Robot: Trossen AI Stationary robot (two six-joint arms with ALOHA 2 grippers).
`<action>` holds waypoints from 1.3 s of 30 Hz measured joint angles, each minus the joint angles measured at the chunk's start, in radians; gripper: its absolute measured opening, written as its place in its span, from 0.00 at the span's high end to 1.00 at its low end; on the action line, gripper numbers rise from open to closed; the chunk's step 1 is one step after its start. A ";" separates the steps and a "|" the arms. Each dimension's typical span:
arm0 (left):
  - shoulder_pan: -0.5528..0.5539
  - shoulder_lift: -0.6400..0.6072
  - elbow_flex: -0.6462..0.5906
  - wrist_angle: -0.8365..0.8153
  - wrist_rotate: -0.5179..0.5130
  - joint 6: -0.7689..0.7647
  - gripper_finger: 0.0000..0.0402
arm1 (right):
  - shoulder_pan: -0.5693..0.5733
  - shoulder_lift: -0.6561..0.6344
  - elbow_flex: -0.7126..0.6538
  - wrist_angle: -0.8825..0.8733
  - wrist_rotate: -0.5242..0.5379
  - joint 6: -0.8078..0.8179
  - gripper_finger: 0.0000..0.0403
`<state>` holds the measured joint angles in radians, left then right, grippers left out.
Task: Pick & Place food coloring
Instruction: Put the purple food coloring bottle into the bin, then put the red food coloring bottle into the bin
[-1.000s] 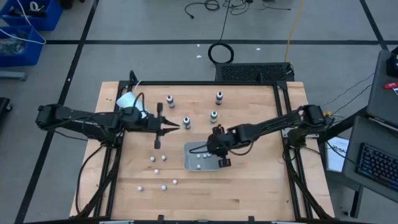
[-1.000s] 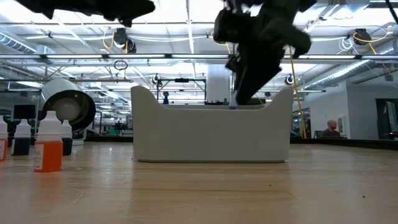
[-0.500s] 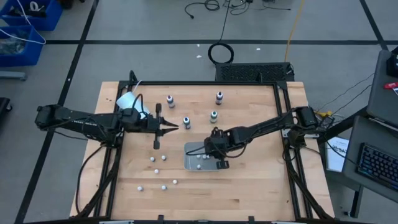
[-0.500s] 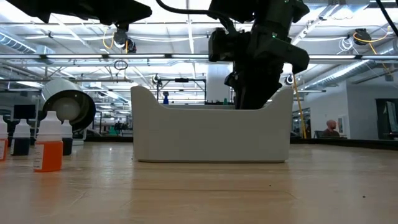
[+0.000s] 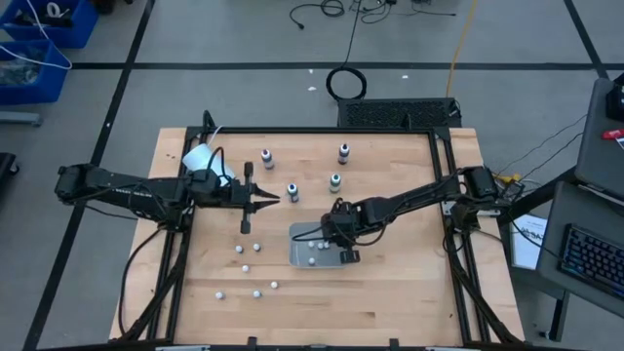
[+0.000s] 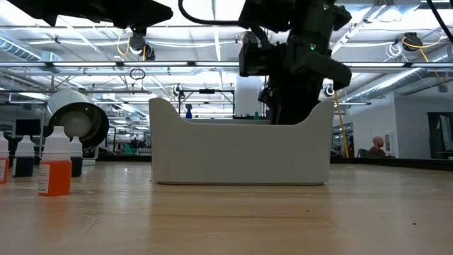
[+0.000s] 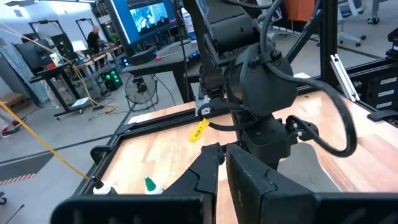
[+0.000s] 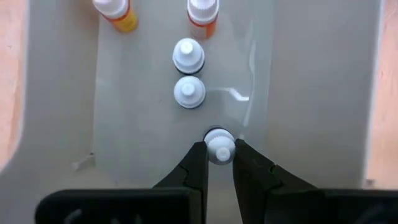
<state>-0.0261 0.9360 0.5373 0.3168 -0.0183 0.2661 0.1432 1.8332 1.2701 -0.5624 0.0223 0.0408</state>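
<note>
White-capped food coloring bottle [image 8: 218, 146] sits clamped in your right claw [image 8: 218, 163] inside the tray [image 8: 311, 93]. Light, smooth plastic; grip at the cap. Left claw [image 7: 222, 169] hovers together.

White-capped bottle [image 8: 219, 148] sits btwn the black fingers [image 8: 194, 168]. Pale grey tray [image 8: 311, 93] under it. Past the jaws: orange bottle [image 8: 202, 18] & yellow-orange bottle [image 8: 115, 12].

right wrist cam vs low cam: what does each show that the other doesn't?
Right wrist only: the tray's inside. The right claw grips one food coloring bottle at its cap, and two more capped bottles stand in a row past it.
Low only: the white cup, mouth toward the camera, and the room behind. The tray wall hides the contents.
Both: the tray and the right arm reaching into it.
</note>
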 joint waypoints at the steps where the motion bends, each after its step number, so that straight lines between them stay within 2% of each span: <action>1: 0.000 0.000 0.000 0.000 0.000 0.000 0.91 | 0.000 0.000 -0.010 0.011 0.000 -0.001 0.90; 10: 0.000 0.000 0.000 0.000 0.000 -0.008 0.91 | 0.000 0.000 -0.033 0.043 0.000 0.000 0.89; 19: 0.000 0.000 0.000 -0.001 0.000 -0.014 0.91 | 0.002 0.000 -0.033 0.050 -0.002 0.000 0.75; 25: 0.000 0.000 0.001 -0.007 0.000 -0.015 0.91 | 0.002 -0.028 -0.026 0.035 0.000 0.000 0.70; 33: -0.001 0.000 0.002 -0.075 0.001 -0.092 0.91 | 0.002 -0.200 -0.020 -0.004 0.003 0.001 0.72; 39: -0.011 0.001 0.002 -0.321 0.034 -0.224 0.91 | 0.007 -0.393 -0.054 -0.041 0.040 0.074 0.74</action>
<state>-0.0371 0.9367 0.5392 -0.0039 0.0158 0.0423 0.1507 1.4399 1.2163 -0.6037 0.0619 0.1145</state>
